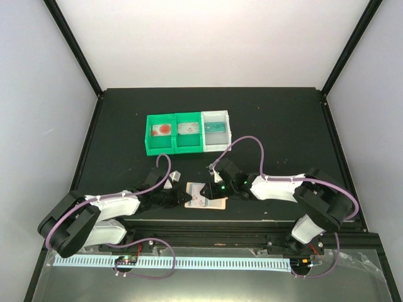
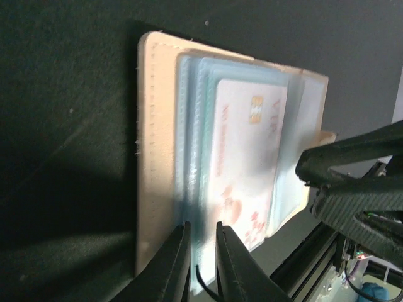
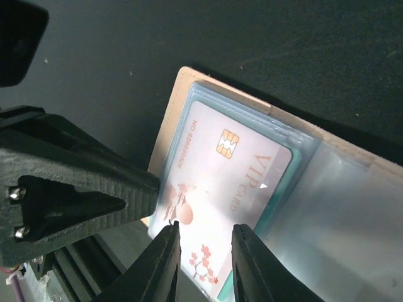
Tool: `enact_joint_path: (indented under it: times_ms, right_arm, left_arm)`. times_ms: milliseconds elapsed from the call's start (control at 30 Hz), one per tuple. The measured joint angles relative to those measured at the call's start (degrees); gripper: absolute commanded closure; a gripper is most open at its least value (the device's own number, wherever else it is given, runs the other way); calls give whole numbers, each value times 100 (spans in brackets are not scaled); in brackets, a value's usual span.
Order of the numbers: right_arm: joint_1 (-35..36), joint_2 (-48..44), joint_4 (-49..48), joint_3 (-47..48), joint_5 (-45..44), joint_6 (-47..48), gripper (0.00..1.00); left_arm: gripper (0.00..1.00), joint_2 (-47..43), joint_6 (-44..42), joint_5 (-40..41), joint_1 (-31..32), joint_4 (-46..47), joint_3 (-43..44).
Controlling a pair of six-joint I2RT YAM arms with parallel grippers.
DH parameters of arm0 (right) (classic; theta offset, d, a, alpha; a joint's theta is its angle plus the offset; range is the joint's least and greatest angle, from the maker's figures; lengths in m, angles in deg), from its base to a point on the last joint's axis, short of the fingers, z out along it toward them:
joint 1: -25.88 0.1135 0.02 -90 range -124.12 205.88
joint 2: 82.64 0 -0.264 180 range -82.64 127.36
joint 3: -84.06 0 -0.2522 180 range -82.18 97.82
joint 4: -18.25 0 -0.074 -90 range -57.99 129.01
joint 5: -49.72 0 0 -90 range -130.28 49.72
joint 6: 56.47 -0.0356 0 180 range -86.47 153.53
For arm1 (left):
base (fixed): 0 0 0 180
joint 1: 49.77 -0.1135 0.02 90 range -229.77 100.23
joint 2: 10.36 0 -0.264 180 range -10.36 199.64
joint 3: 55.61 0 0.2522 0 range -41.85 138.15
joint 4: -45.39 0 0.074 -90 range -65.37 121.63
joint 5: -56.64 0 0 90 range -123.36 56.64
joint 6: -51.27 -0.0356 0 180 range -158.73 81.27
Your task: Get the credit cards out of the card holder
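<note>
Inspection found the task incomplete. The card holder (image 1: 211,201) lay open and flat on the table (image 1: 283,126), close to the near edge. At least one of the credit cards (image 3: 227,182), a white one with a chip and blossom print, sat inside a clear sleeve, and a teal edge showed beneath it, so more than one card appeared to be left. In the overhead view the green-and-white tray (image 1: 173,151), well apart on the far side, held a card-like item in each of its three compartments. These were judged likely to be cards already removed, though this could not be confirmed. The left gripper (image 2: 203,229) stood at one end of the holder with its jaws drawn almost together, leaving a slit in which the pale sleeve edge showed. Whether it gripped the sleeve or only bore down on it could not be told. The right gripper (image 3: 206,229) stood with its fingertips over the middle of the holder, jaws partly spread above the printed end of the white card and pinching nothing. Clearance was tight: the two grippers faced each other over the holder, and the frame rail (image 1: 208,234) ran just beside its near side. Open table lay beyond, towards the tray, which was judged the freer direction for drawing a card out.
</note>
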Motion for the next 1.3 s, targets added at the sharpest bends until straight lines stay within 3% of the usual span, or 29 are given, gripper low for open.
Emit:
enact_joint_path:
  times_ms: [500, 867, 1300]
  right_arm:
    - [0, 348, 11, 11, -127, 116, 81]
    - [0, 343, -87, -9, -114, 111, 81]
    - [0, 293, -455, -271, -203, -13, 83]
  left_arm:
    - [81, -365, 216, -184, 7, -72, -160]
    - [85, -428, -107, 186, 2, -678, 291]
    - [93, -11, -125, 39, 2, -144, 286]
